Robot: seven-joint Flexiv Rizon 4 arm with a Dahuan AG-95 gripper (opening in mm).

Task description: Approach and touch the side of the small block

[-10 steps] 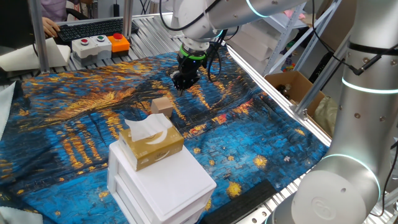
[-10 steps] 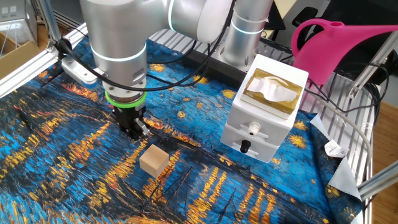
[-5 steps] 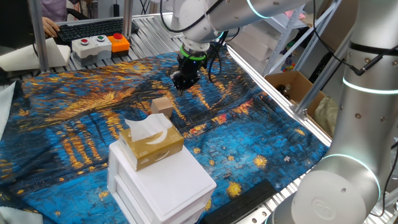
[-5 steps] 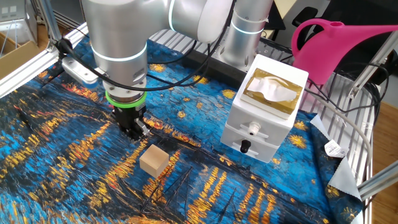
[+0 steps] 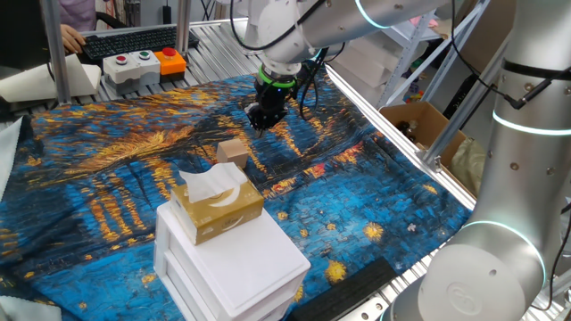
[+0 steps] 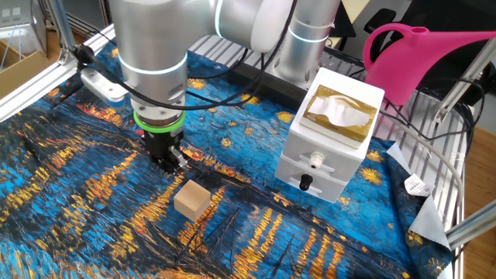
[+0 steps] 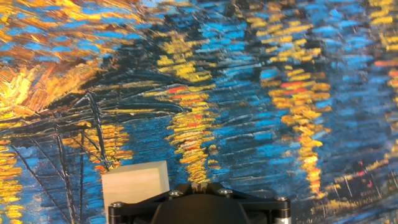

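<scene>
Gripper still near the small block [image 6: 191, 198]

Gripper [image 6: 166, 160] has barely shifted, hovering just beside the block, not touching; clenched shut.

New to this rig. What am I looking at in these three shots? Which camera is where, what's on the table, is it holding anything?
It is one silver robot arm with a small black two-finger gripper at its end. Two pictures come from fixed cameras looking at the table from different sides. The third comes from a camera on the hand itself, looking down along the fingers, so the black gripper body fills its bottom edge.

The table is covered by a blue and gold painted-looking cloth. On it sit a small block, plain tan, and a white drawer box with a gold tissue box on top. A pink watering can stands off to the side.

The gripper holds nothing. It hangs just above the cloth, beside the block and apart from it. The fingers are shut.
</scene>
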